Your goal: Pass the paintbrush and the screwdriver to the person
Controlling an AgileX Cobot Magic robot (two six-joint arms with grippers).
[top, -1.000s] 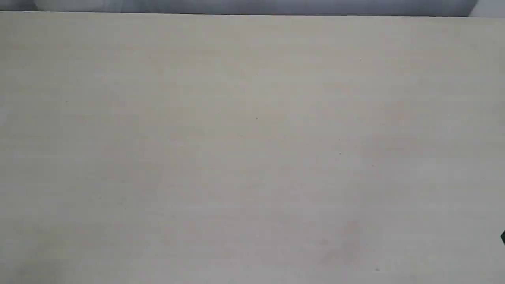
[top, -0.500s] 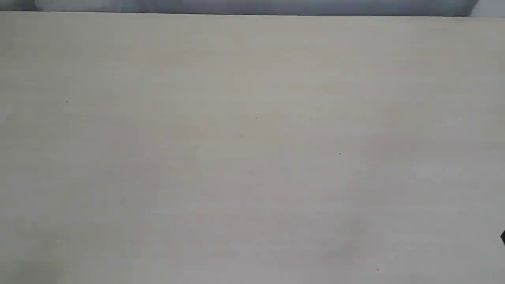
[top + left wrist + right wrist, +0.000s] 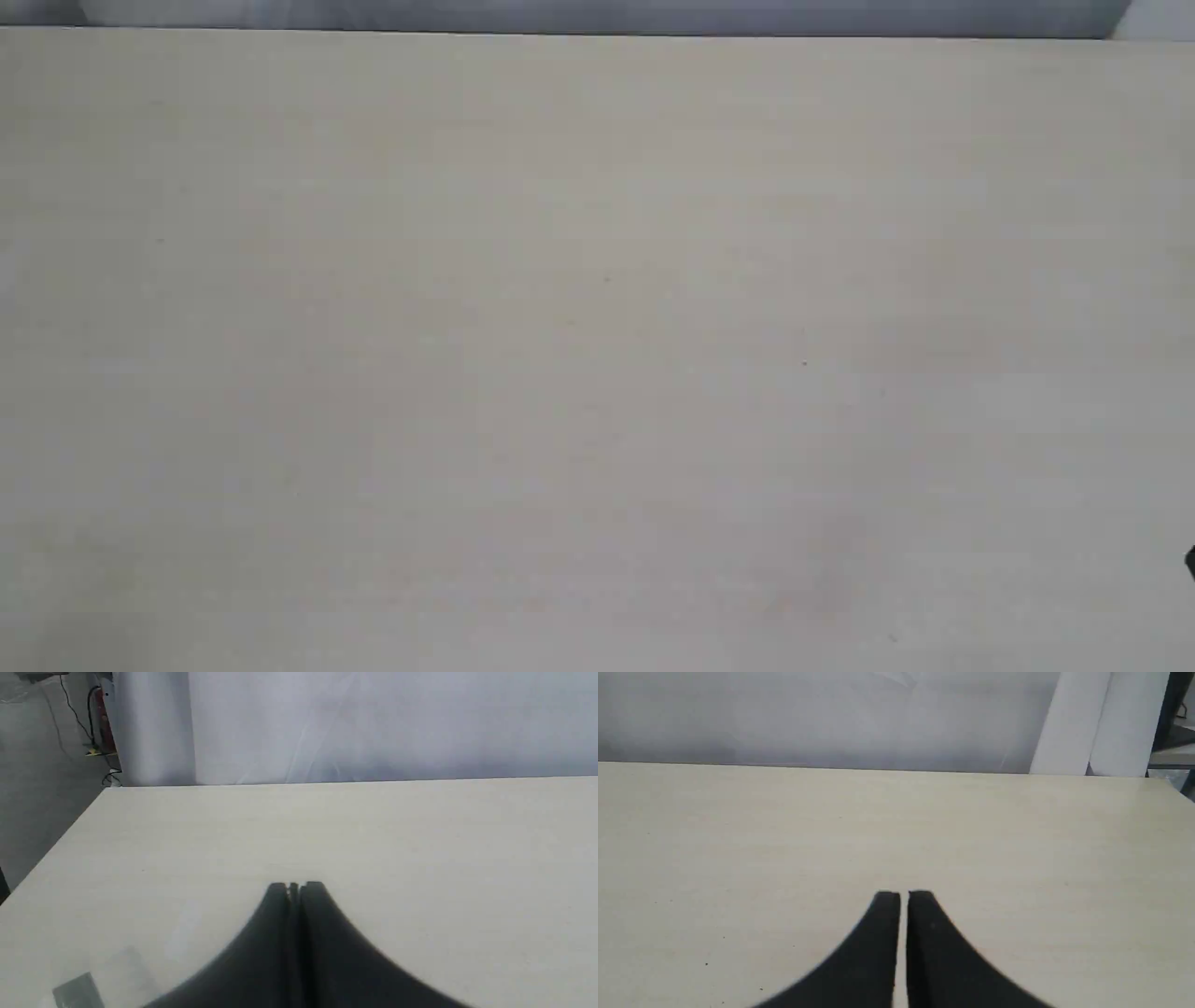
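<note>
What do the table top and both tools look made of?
The table: pale board, probably laminate or wood veneer, matte, faint grain streaks. By contrast, the left tool and right tool: black, matte, maybe rubber or plastic; blur leaves it open.

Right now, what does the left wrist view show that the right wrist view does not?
Only left wrist: the left gripper, jaws together; grey floor with cables beside the table; a grey patch lying on it. Only right wrist: the right gripper, a thin slit between its jaws; white upright panels. Both: the pale table, white backdrop, and no paintbrush, screwdriver or person.
</note>
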